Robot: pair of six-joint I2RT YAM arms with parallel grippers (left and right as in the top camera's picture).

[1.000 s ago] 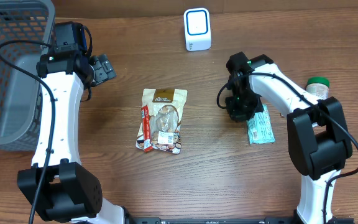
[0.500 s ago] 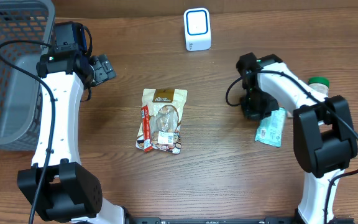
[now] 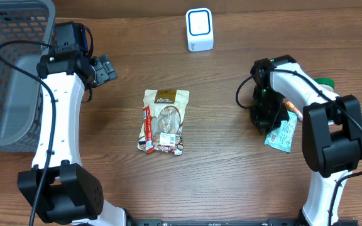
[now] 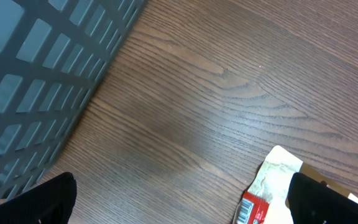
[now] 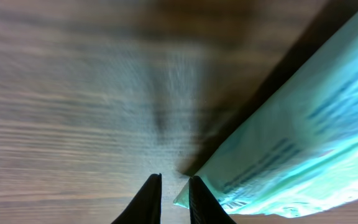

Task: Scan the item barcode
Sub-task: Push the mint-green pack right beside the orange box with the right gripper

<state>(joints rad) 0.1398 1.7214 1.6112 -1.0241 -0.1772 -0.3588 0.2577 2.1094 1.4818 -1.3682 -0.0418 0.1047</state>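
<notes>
A teal packet (image 3: pixel 283 133) lies tilted on the wooden table at the right, filling the right side of the right wrist view (image 5: pixel 303 137). My right gripper (image 3: pixel 266 122) stands over its left edge. The jaws are almost closed (image 5: pixel 174 193), with the packet's corner in the narrow gap between them. A brown and white snack bag (image 3: pixel 163 121) with a red strip lies mid-table. The white scanner (image 3: pixel 200 29) with a blue ring stands at the back. My left gripper (image 3: pixel 109 67) hovers wide open near the basket, with the bag's corner (image 4: pixel 272 186) by its right finger.
A grey mesh basket (image 3: pixel 5 75) fills the far left and shows again in the left wrist view (image 4: pixel 36 74). A green-capped bottle (image 3: pixel 324 81) sits behind the right arm. A small orange-tipped object (image 3: pixel 292 108) lies beside the packet.
My right gripper has moved right and toward the front, and the teal packet has gone with it and turned. Its jaws have eased slightly apart. The left arm has not moved.
</notes>
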